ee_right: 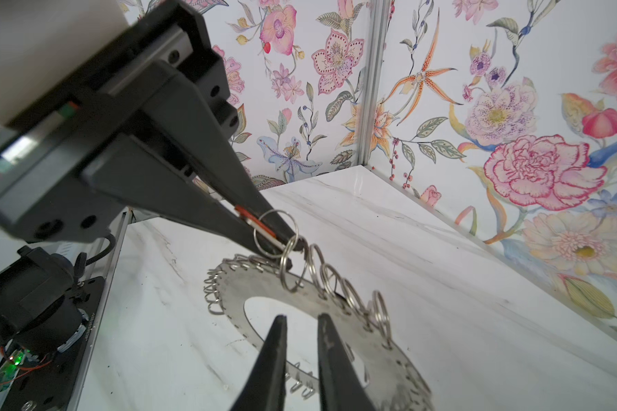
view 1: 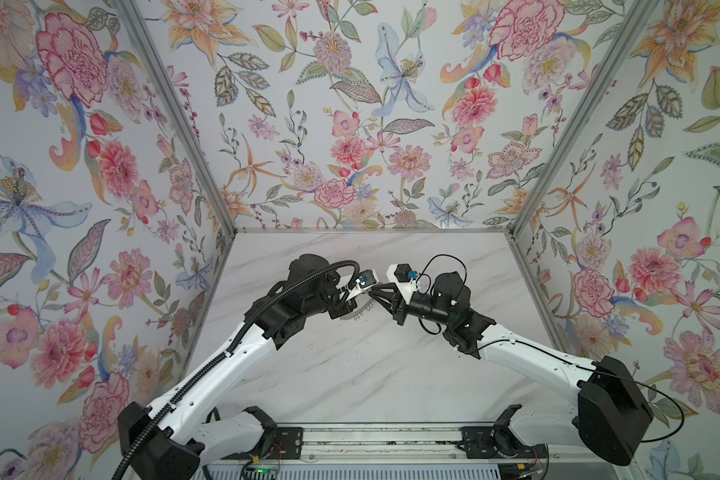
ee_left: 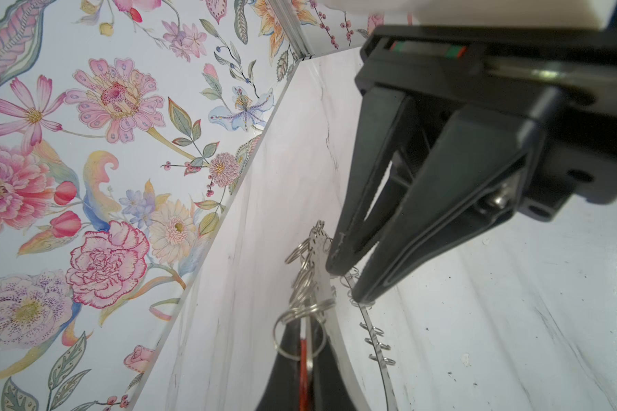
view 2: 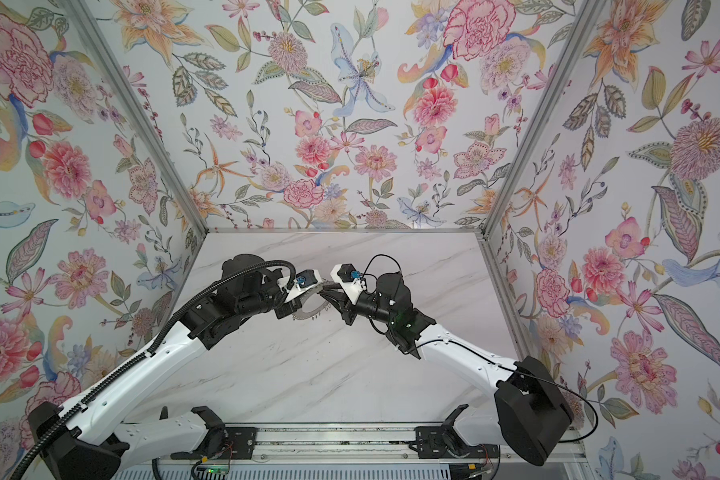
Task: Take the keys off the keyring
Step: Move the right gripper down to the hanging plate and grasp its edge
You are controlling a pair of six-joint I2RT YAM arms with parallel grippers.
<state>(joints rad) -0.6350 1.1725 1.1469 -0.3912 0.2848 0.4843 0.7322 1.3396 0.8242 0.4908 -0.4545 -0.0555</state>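
Note:
The keyring (ee_right: 389,356) is a flat silver disc rimmed with small wire loops, and it sits tilted above the marble table between both grippers. Only a sliver of the keyring (view 1: 358,313) shows under the wrists in both top views. My left gripper (ee_right: 289,249) is shut on an orange-red fob (ee_right: 255,222), one of the keys. The fob's split ring (ee_right: 275,231) is still linked to a loop on the disc's rim. My right gripper (ee_right: 302,316) stands at the disc's near band, its fingers narrowly apart. In the left wrist view the disc's thin edge runs between the right gripper's (ee_left: 349,283) fingertips.
Floral walls with aluminium corner posts (view 1: 558,137) close in the marble table (view 1: 350,374) on three sides. A metal rail with electronics (view 1: 371,444) runs along the front edge. Both arms meet near the table's middle.

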